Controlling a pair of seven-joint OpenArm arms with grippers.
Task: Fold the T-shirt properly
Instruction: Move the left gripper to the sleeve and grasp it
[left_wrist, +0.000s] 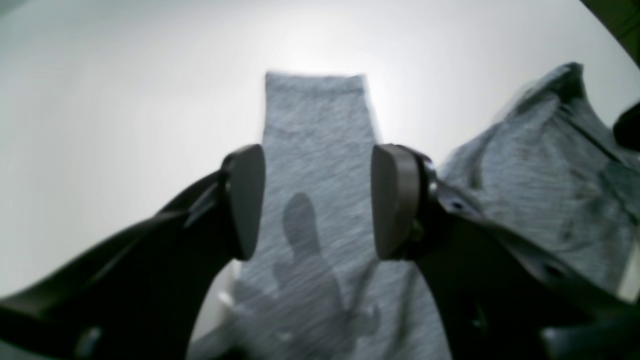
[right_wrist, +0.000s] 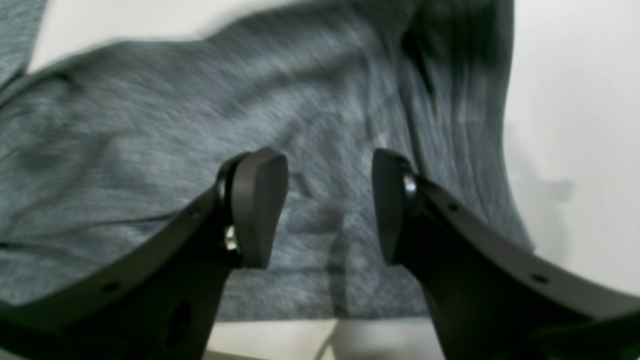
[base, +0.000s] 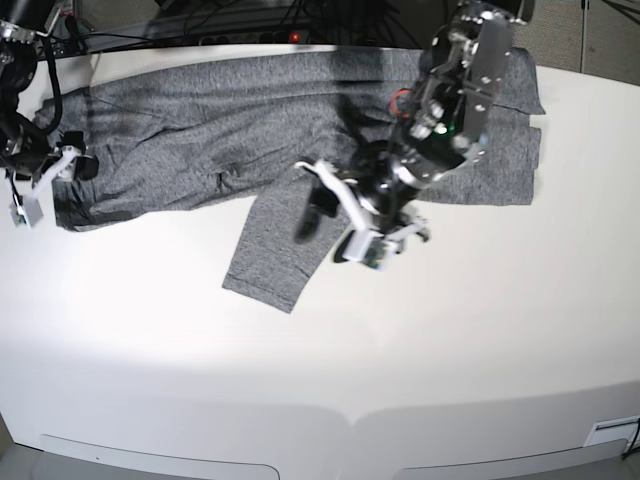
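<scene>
**Sleeve Alignment Check Before Fold**

Across the upper half of the base view, the shirt lies spread on the white table, its long axis running left to right. One sleeve hangs down toward the centre of the frame. I hold the left gripper directly over that sleeve, at centre right of the frame, so the left arm is clearly the nearer one. In the left wrist view the sleeve runs straight away from me between the fingers, cuff at upper centre; I judge this alignment decides the grasp. The jaws stand apart, holding nothing. The arm reaches down from upper right, wrist tilted toward the sleeve. The right gripper hovers at the shirt's left edge, likewise released, with cloth below its fingers.
</scene>
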